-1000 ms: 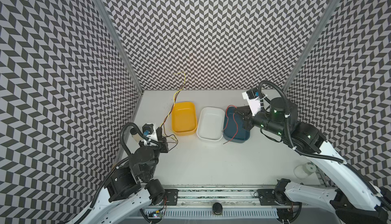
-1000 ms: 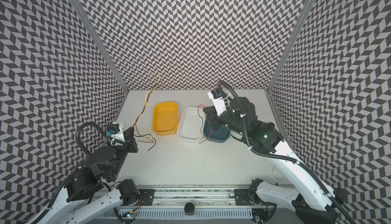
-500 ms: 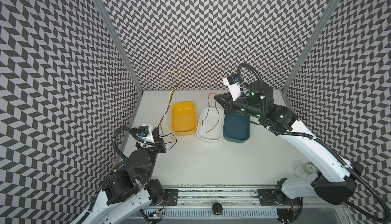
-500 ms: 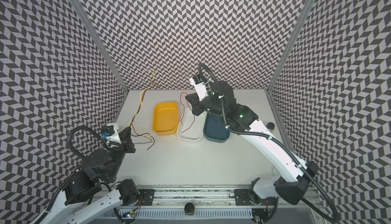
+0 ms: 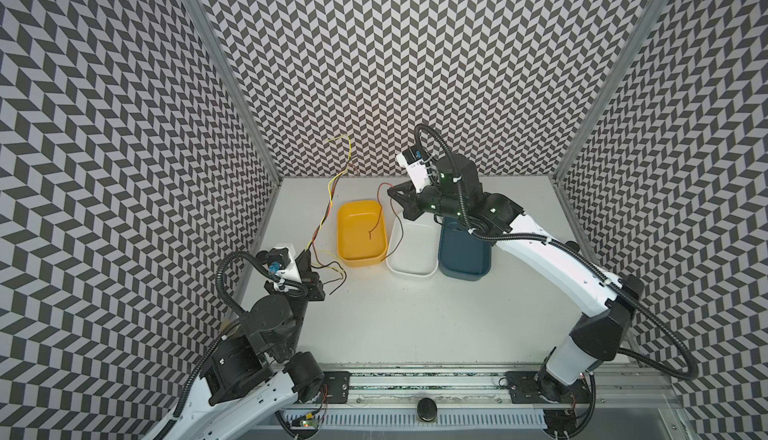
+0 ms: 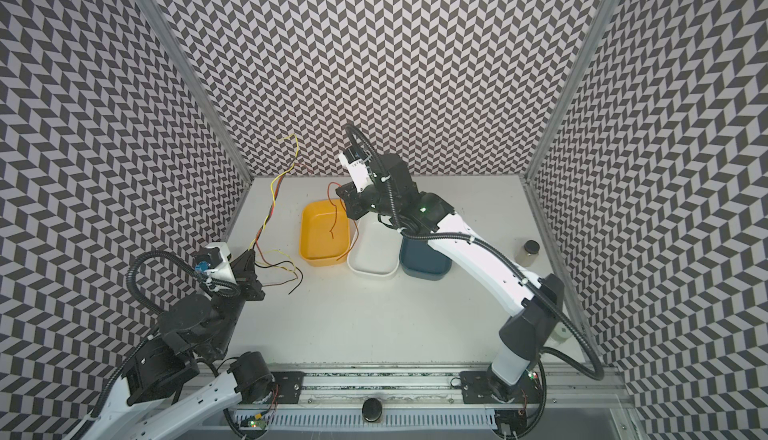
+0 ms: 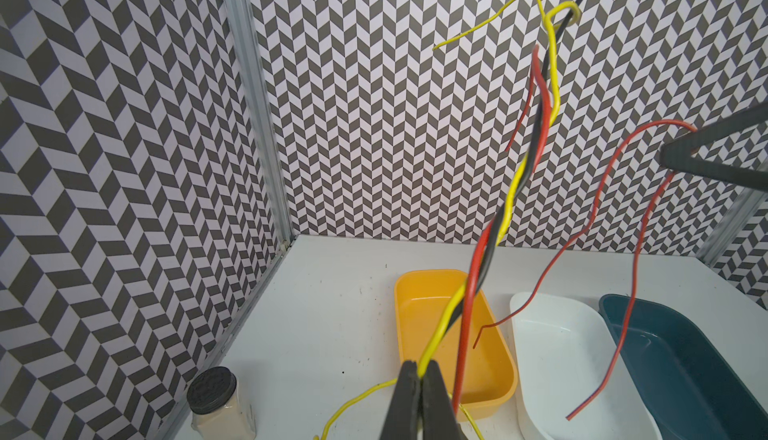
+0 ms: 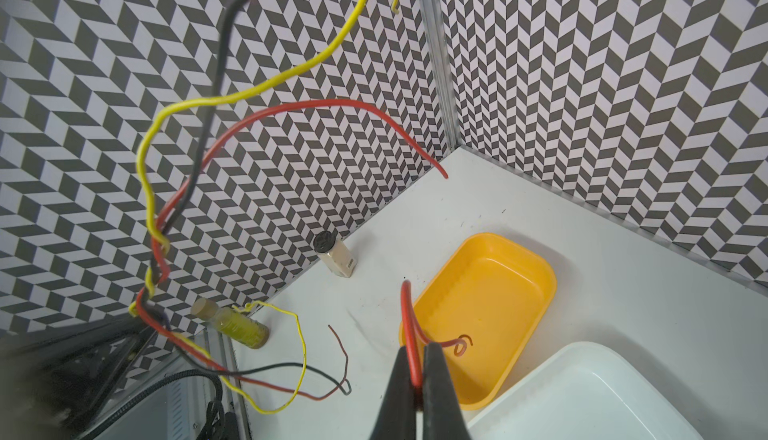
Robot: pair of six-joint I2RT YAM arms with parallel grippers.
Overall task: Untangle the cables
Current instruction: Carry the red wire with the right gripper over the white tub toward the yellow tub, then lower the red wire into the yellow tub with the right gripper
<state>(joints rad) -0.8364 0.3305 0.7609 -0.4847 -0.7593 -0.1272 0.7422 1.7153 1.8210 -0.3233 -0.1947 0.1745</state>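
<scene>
- The left hand (image 5: 308, 257), near the left edge of the counter (image 5: 415, 321), is closed on the twisted cables (image 5: 322, 218), a red, black and yellow bundle rising toward the back left corner.
- Their loose ends (image 5: 334, 272) lie on the counter between that hand and the yellow tub (image 5: 357, 247).
- The right hand (image 5: 395, 197), raised over the back rims of the yellow tub and the white tub (image 5: 411, 255), pinches a red cable (image 5: 377, 224) that dangles over the yellow tub.
- The blue tub (image 5: 463, 257) sits just beside the white one.

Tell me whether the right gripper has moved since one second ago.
Yes. In a top view the right gripper, holding a red cable, went left from the blue tub to the yellow tub's far corner.
</scene>
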